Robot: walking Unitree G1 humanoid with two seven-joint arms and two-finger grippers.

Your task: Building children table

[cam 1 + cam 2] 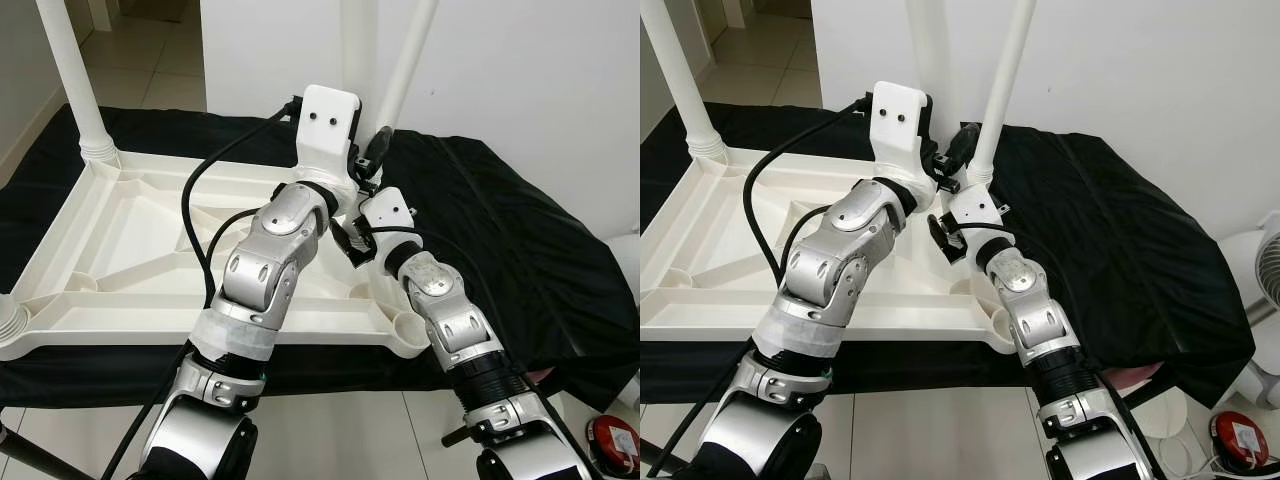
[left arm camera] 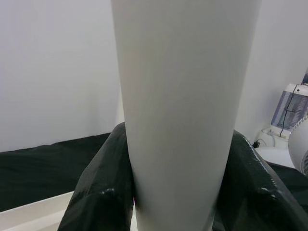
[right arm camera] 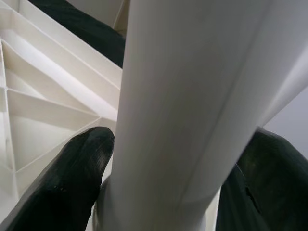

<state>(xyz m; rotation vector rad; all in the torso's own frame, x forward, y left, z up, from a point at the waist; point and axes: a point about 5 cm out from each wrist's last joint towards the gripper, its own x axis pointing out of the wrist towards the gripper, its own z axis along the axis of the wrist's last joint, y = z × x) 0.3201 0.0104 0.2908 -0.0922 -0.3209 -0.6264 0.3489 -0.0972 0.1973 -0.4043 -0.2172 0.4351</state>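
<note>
The upturned white tabletop [image 1: 150, 260] lies on a black cloth [image 1: 500, 240], and at its far right corner a leg [image 1: 1002, 85] leans up and to the right. The left tool [image 2: 168, 192] is closed round a white leg [image 2: 183, 96], fingers [image 2: 103, 192] touching both sides. Just below it, the right tool [image 3: 168, 183] clamps the leaning leg [image 3: 192, 96] low, near its socket, with open cloth further right.
</note>
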